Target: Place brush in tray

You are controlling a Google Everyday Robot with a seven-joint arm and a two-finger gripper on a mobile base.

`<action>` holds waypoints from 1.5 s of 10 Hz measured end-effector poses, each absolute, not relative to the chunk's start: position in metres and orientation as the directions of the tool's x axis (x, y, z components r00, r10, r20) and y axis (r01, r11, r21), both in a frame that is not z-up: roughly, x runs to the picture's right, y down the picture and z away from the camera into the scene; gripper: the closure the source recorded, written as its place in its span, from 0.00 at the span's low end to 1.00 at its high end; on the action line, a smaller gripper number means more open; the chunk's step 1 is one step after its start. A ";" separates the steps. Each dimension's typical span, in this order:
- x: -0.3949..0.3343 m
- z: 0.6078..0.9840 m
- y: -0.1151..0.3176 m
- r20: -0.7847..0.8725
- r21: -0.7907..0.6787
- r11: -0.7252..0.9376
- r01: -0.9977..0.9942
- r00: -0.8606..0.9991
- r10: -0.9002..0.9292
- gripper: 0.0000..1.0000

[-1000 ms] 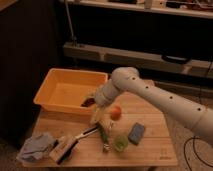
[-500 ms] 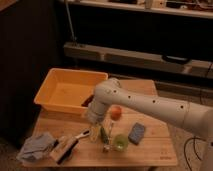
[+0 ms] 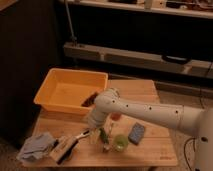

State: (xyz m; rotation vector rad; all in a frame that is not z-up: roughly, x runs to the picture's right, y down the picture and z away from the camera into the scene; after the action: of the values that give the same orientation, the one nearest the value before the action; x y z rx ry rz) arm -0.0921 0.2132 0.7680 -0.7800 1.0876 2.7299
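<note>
The tray [image 3: 60, 89] is a large yellow-orange tub at the back left of the wooden table, with a small dark item [image 3: 90, 99] inside near its right wall. The slim brush [image 3: 83, 134] lies on the table in front of the tray, its pale middle and dark end showing just left of my gripper. My gripper [image 3: 94, 130] is low over the table at the brush's right end, at the tip of the white arm [image 3: 145, 114] that reaches in from the right. The arm hides whether it touches the brush.
A chunky wooden block brush [image 3: 64, 149] and a grey cloth [image 3: 36, 146] lie front left. A long green item [image 3: 105, 138], a green cup [image 3: 120, 143], a blue sponge [image 3: 136, 133] and an orange ball [image 3: 116, 116] sit by the arm.
The arm has swung from beside the tray's right wall leftward and down toward the table's front, bringing the gripper low at the slim brush.
</note>
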 end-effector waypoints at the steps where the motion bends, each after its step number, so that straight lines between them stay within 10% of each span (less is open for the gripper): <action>1: -0.093 0.776 0.212 -0.502 0.613 -0.743 -0.271 -0.859 -0.101 0.20; 15: -0.152 0.783 0.246 -0.633 0.607 -0.720 -0.336 -0.753 -0.182 0.20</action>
State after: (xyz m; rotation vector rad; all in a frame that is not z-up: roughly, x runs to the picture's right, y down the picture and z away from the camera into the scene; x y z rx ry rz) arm -0.1525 0.2465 0.7828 -1.0660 1.1350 2.6252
